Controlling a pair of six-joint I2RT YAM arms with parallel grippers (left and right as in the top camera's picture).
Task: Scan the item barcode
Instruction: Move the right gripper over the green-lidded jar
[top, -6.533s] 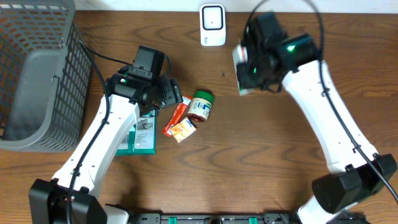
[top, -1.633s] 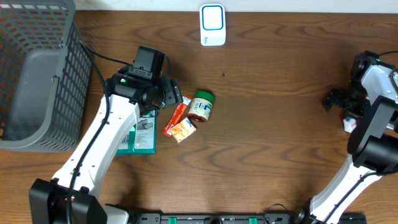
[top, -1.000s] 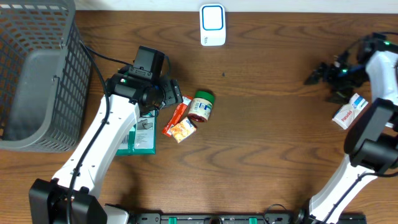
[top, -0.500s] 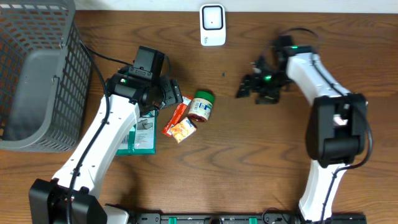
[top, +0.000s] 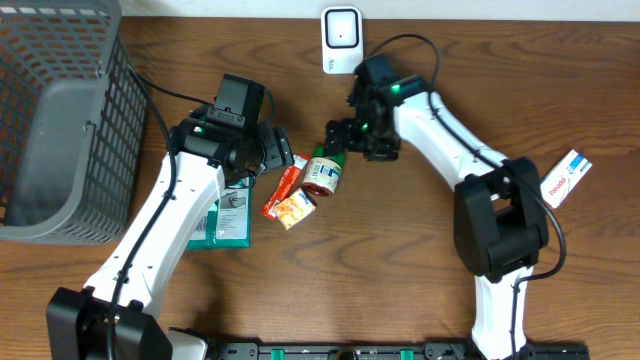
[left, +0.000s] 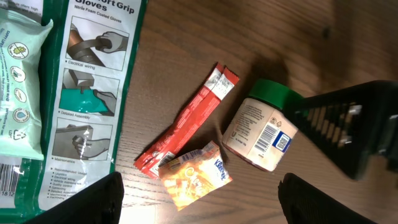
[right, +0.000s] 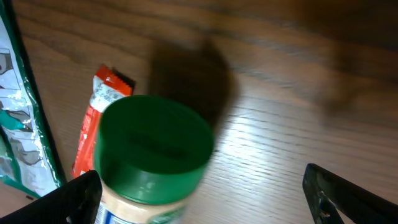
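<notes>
1. The right gripper (top: 338, 137) has its jaws wide apart and holds nothing. It hangs just over the green lid of the jar (top: 323, 173).
2. The jar lies on its side in the middle of the table (top: 400, 280), just right of a red sachet (top: 282, 188) and an orange packet (top: 296, 208).
3. The left gripper (top: 277, 150) is also open and empty, just left of the jar.
4. The scanner (top: 341, 40) stands at the far edge, with nothing in front of it.
5. I judge this scan is only beginning: the jar is not yet gripped, and lifting it and showing its barcode (left: 282, 140) remain.
6. A white box (top: 566, 177) lies alone at the right edge; perhaps it is already scanned, but I cannot tell.
</notes>
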